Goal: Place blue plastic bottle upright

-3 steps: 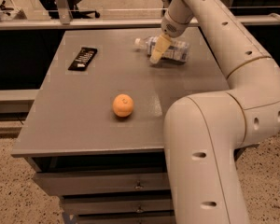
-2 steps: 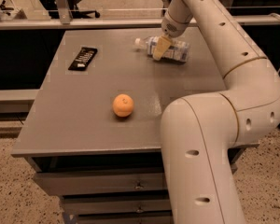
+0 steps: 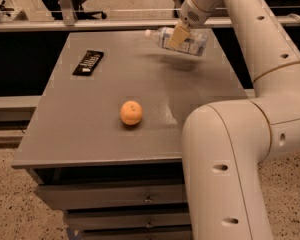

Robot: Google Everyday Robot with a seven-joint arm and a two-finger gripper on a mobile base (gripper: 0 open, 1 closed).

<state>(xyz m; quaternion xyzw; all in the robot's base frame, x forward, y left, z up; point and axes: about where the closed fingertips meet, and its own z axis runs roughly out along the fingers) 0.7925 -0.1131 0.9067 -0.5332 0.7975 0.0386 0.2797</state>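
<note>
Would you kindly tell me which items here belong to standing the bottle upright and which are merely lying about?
Job in hand: small clear plastic bottle with white cap and pale blue label, held sideways above the far edge of the grey table; end effector, clamped around its middle.
Lying about: flat black remote; round orange fruit, both resting on that table.

The white arm (image 3: 225,184) rises thick from the lower right, bends at an elbow (image 3: 285,109) by the right edge, then runs up and leftward as a slimmer link toward the top of the view. Its wrist (image 3: 197,9) angles down and to the left. The gripper (image 3: 176,40) hangs over the far side of the table (image 3: 90,134), tan fingers (image 3: 179,33) clamped across the bottle (image 3: 195,43), holding it nearly level above the surface.
</note>
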